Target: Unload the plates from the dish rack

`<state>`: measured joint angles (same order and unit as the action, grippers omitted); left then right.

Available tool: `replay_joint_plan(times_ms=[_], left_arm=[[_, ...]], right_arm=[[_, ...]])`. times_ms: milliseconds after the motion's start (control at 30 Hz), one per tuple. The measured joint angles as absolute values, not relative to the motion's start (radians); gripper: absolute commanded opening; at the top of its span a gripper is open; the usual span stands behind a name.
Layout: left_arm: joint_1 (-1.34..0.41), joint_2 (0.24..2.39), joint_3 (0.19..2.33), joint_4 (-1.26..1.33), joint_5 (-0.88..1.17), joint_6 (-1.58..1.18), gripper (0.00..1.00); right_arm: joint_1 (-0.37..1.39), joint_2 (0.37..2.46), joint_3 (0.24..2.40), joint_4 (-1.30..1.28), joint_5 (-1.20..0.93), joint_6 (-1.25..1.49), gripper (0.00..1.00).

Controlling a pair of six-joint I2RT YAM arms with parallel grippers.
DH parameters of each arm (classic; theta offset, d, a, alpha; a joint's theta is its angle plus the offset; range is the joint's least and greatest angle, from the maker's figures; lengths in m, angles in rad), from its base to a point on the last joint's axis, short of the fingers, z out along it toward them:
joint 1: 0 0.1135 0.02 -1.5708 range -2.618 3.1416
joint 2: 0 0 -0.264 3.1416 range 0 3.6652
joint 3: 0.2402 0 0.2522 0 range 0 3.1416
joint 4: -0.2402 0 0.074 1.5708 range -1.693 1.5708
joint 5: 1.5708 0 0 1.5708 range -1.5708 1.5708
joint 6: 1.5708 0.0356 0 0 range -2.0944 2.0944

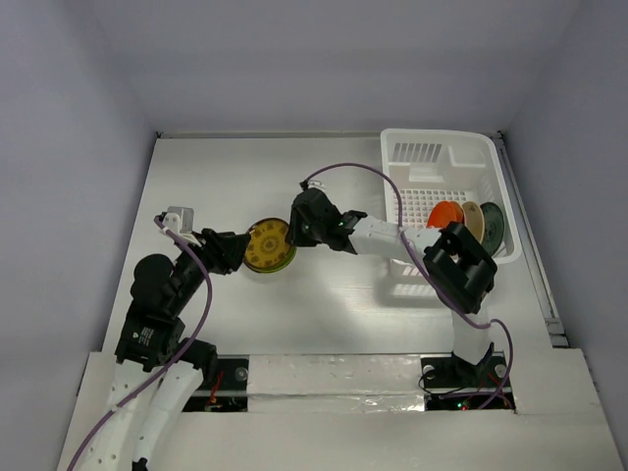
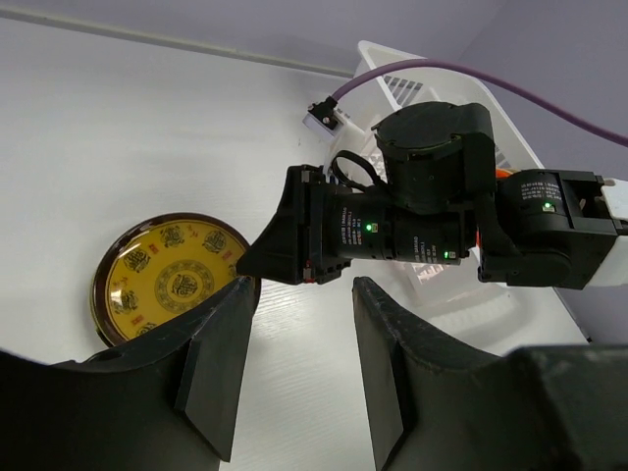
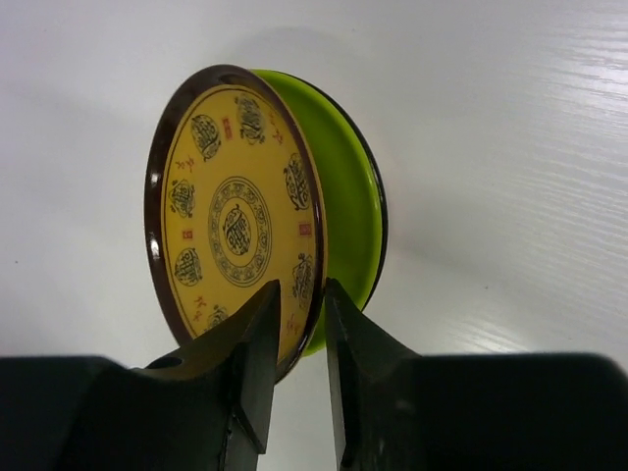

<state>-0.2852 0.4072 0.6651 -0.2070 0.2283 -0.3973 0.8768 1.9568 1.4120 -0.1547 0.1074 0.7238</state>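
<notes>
The patterned yellow plate (image 1: pixel 268 245) lies on a green plate (image 3: pixel 345 211) on the table, left of centre. My right gripper (image 1: pixel 293 235) reaches in from the right and is slightly open around the yellow plate's (image 3: pixel 231 226) rim, one finger on its face and one between the two plates. That edge is slightly off the green plate. My left gripper (image 1: pixel 232 249) is open and empty just left of the plates (image 2: pixel 167 280). The white dish rack (image 1: pixel 432 138) at the back right holds orange-red (image 1: pixel 444 213), cream (image 1: pixel 474 218) and teal (image 1: pixel 494 224) plates on edge.
The right arm's elbow (image 1: pixel 459 265) hangs over the rack's near wall. A purple cable (image 1: pixel 343 169) loops above the right wrist. The left wrist view shows the right gripper (image 2: pixel 270 257) close in front of my left gripper (image 2: pixel 299 378). The table's front edge runs along taped boards (image 1: pixel 334 378).
</notes>
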Motion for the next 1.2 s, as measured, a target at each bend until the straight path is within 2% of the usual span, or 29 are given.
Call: replay_joint_plan(times_ms=[100, 433, 467, 567, 600, 633, 733, 833, 967, 1000, 1100, 1200], left_arm=[[-0.285, 0.407, 0.665, -0.207, 0.228, -0.397, 0.42], [-0.285, 0.400, 0.665, -0.207, 0.229, -0.397, 0.42], [-0.285, 0.398, 0.665, -0.207, 0.229, -0.397, 0.42], [-0.285, 0.395, 0.665, -0.207, 0.229, -0.397, 0.42], [-0.285, 0.395, 0.665, -0.207, 0.229, -0.398, 0.42], [-0.286, 0.395, 0.665, -0.207, 0.228, -0.397, 0.42], [-0.287, 0.393, 0.665, -0.207, 0.229, -0.398, 0.42], [-0.293, 0.383, 0.664, -0.207, 0.229, -0.398, 0.42], [-0.301, 0.365, 0.664, -0.207, 0.228, -0.398, 0.42], [-0.303, 0.362, 0.664, -0.207, 0.228, -0.398, 0.42], [-0.315, 0.353, 0.664, -0.207, 0.227, -0.398, 0.42], [-0.327, 0.348, 0.664, -0.207, 0.226, -0.398, 0.42]], right_arm=[[0.877, 1.957, 1.411, -0.166, 0.124, 0.716, 0.44], [0.876, 1.851, 1.385, -0.264, 0.253, 0.670, 0.44], [0.876, 1.835, 1.386, -0.280, 0.276, 0.664, 0.43], [0.875, 1.778, 1.384, -0.338, 0.360, 0.642, 0.18], [0.871, 1.758, 1.380, -0.353, 0.383, 0.640, 0.05], [0.865, 1.722, 1.364, -0.369, 0.417, 0.635, 0.01], [0.810, 1.571, 1.292, -0.436, 0.492, 0.635, 0.00], [0.657, 1.379, 1.218, -0.494, 0.541, 0.624, 0.00], [0.438, 1.203, 1.174, -0.556, 0.607, 0.593, 0.08], [0.410, 1.188, 1.171, -0.571, 0.620, 0.586, 0.16], [0.353, 1.187, 1.148, -0.612, 0.633, 0.560, 0.28], [0.304, 1.226, 1.105, -0.652, 0.616, 0.529, 0.33]])
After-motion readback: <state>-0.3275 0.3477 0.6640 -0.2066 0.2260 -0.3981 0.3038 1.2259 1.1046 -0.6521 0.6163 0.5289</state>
